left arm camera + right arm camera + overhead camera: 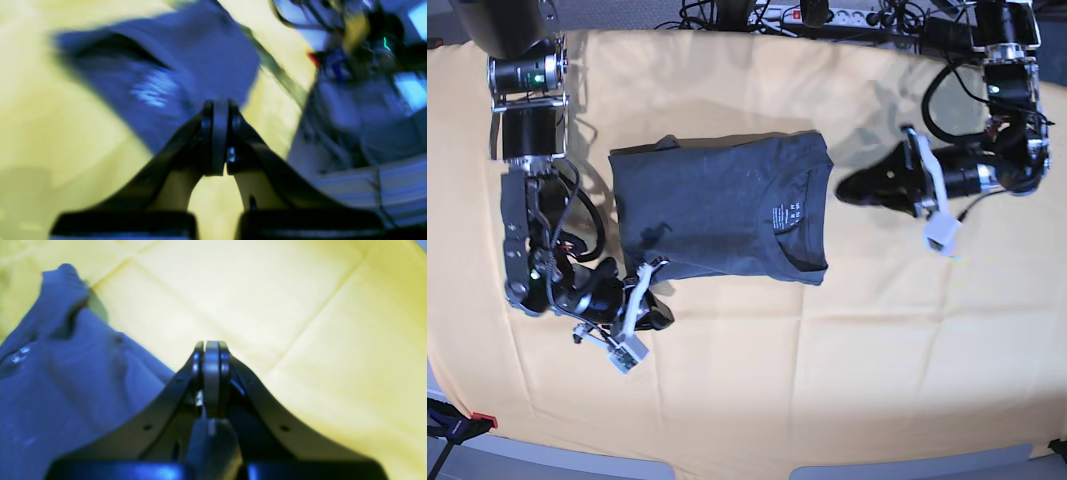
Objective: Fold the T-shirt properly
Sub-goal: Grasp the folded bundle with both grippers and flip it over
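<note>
Closed left claw (220, 106) over blurred T-shirt (186, 66).

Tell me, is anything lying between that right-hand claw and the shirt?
Nothing visible does. The right gripper sits shut at the T-shirt's near corner, with the shirt right beside it and bare yellow cloth on the other side.

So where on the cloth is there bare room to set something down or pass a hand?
The widest bare stretch of the orange-yellow cloth lies along the near edge, below the T-shirt. The strip between the T-shirt's collar side and the left tool is narrow. The shirt's lower left corner is crowded by the right tool.
</note>
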You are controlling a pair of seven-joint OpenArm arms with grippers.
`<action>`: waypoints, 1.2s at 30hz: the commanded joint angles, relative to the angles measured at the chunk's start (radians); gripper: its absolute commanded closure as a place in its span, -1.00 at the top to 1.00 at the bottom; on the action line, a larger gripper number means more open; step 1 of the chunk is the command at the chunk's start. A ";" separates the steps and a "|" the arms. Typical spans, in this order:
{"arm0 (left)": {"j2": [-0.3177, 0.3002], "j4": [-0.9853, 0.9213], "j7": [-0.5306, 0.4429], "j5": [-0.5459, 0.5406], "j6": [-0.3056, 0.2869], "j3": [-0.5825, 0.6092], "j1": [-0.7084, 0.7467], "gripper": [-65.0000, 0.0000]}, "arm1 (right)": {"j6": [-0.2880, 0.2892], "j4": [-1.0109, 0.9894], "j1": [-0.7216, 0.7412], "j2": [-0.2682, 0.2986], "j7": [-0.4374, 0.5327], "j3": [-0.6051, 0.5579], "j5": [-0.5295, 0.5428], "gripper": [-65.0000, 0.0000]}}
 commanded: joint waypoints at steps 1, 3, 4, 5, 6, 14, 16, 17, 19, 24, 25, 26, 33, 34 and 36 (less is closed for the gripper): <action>-0.013 0.040 -0.017 -0.006 -0.008 0.034 -0.018 -1.00 | 0.005 -0.015 0.049 0.018 0.020 -0.017 0.002 -1.00; -0.012 0.070 -0.036 0.071 -0.008 0.121 -0.019 -1.00 | 0.005 -0.077 0.085 0.036 0.013 -0.074 0.003 -1.00; -0.011 0.076 -0.049 0.117 -0.008 0.166 -0.019 -1.00 | 0.005 -0.112 0.100 0.043 0.003 -0.108 0.003 -1.00; -0.011 0.077 -0.061 0.164 -0.008 0.211 -0.019 -1.00 | 0.005 -0.146 0.114 0.050 -0.008 -0.142 0.002 -1.00; -0.011 0.077 -0.077 0.208 -0.008 0.256 -0.019 -1.00 | 0.005 -0.175 0.127 0.057 -0.012 -0.177 -0.005 -1.00; -0.010 0.077 -0.261 0.592 -0.008 0.462 -0.019 -1.00 | 0.005 -0.214 0.130 0.116 0.018 -0.277 -0.090 -1.00; -0.011 0.074 -0.317 0.690 -0.008 0.476 -0.019 -1.00 | 0.005 -0.214 0.128 0.132 0.009 -0.277 -0.058 -1.00; -0.011 0.066 -0.350 0.737 -0.008 0.477 -0.020 -1.00 | 0.005 -0.214 0.126 0.137 -0.004 -0.277 -0.037 -1.00; -0.011 0.042 -0.426 0.825 -0.008 0.477 -0.027 -1.00 | 0.005 -0.214 0.125 0.145 -0.036 -0.277 0.008 -1.00; -0.007 -0.074 -0.546 0.922 0.003 0.478 -0.089 -1.00 | 0.005 -0.211 0.122 0.164 -0.105 -0.277 0.150 -1.00; -0.003 -0.107 -0.559 0.938 0.003 0.478 -0.109 -1.00 | 0.005 -0.211 0.119 0.169 -0.111 -0.277 0.174 -1.00; 0.003 -0.143 -0.566 0.946 0.003 0.478 -0.128 -1.00 | 0.005 -0.210 0.114 0.174 -0.111 -0.277 0.193 -1.00; 0.081 -0.422 -0.673 0.999 0.003 0.483 -0.280 -1.00 | 0.005 -0.123 -0.008 0.214 -0.110 -0.275 0.198 -1.00; 0.094 -0.458 -0.683 1.014 0.003 0.488 -0.306 -1.00 | 0.005 -0.096 -0.033 0.225 -0.110 -0.275 0.198 -1.00; 0.116 -0.518 -0.694 1.044 0.003 0.504 -0.360 -1.00 | 0.004 -0.030 -0.089 0.248 -0.110 -0.275 0.198 -1.00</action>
